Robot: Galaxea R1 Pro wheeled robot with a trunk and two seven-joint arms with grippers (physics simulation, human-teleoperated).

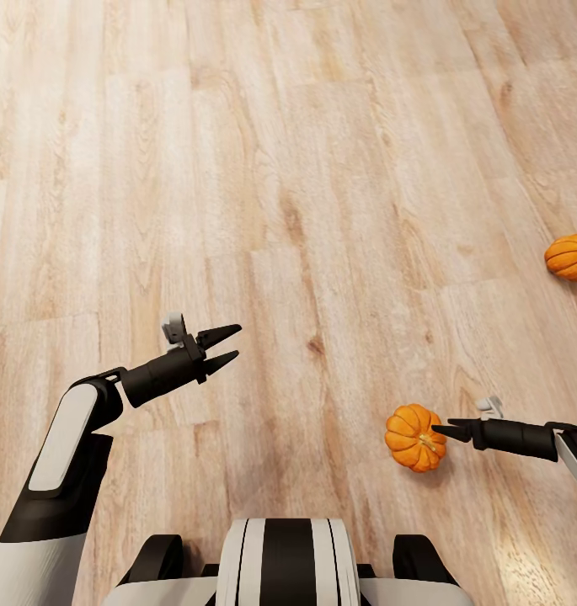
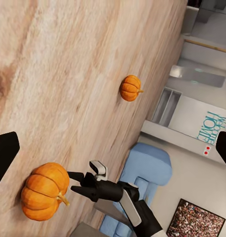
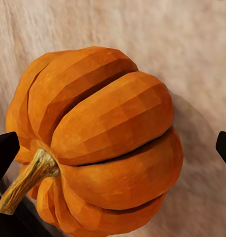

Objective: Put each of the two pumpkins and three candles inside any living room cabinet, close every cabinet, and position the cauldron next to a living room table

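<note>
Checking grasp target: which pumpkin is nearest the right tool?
The near pumpkin, lying tipped on the floor right at the right tool's tips. The other pumpkin sits farther off, at the head view's right edge.

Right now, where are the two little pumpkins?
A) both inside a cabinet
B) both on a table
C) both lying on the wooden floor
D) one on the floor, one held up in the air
C: the near pumpkin lies on the wooden floor by the right gripper, whose jaws are open around nothing, and the far pumpkin lies further off.
</note>
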